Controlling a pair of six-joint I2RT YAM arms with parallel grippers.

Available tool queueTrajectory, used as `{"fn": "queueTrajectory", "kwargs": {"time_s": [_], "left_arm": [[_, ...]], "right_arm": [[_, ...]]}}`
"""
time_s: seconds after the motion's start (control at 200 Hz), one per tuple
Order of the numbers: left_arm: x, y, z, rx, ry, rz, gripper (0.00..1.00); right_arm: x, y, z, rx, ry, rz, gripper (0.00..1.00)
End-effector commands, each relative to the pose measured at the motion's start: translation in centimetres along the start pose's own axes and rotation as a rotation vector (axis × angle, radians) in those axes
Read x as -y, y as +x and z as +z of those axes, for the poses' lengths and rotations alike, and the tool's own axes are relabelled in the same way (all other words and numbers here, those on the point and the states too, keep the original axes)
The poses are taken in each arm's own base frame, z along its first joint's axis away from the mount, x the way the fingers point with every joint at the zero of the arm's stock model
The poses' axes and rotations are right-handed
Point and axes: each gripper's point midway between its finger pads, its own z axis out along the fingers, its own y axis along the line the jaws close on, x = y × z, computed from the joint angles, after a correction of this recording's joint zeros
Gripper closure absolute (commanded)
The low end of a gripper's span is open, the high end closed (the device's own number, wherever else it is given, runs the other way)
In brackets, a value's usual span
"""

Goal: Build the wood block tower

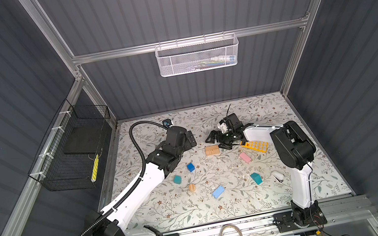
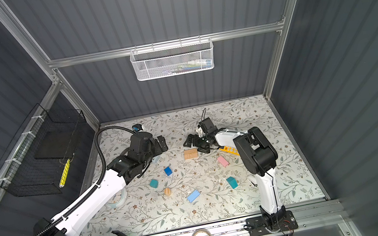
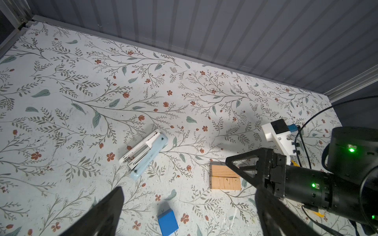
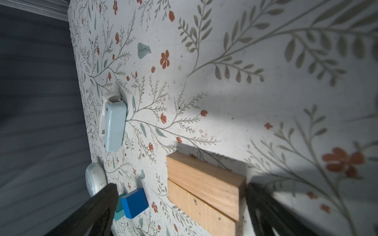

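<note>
Floral paper covers your counter [image 1: 224,209], boxed by grey ribbed walls [image 1: 177,8], with a white basket [image 1: 198,56] at the back and a black basket [image 1: 77,153] on the left. Your left arm [image 1: 141,183] mostly hides the stapler [image 3: 144,152] from above; the right arm [image 1: 300,183] cuts off an orange grid with holes; a white item [image 1: 277,176] beside that arm is too small to name. Blocks lie loose mid-counter: two tan bars [image 1: 212,150] touching, two teal blocks [image 1: 177,179], one dark blue [image 1: 190,167], one light blue [image 1: 218,192], one pink [image 1: 245,157]. Your left claw [image 3: 189,192] and right claw [image 4: 182,187] both gape empty, the right beside the bars.
</note>
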Motion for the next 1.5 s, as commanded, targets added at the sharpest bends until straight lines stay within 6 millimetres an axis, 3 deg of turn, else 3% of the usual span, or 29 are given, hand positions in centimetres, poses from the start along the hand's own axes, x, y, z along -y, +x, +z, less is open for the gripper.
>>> {"fn": "queueTrajectory", "kwargs": {"time_s": [0.0,1.496], "left_arm": [[-0.11,-0.23,0.01,0.003,0.003,-0.017,0.00],[-0.20,-0.11,0.02,-0.004,0.004,-0.027,0.00]], "right_arm": [[0.51,0.47,0.68,-0.028,0.016,0.008,0.01],[0.87,0.92,0.85,-0.045,0.024,0.025,0.05]]}}
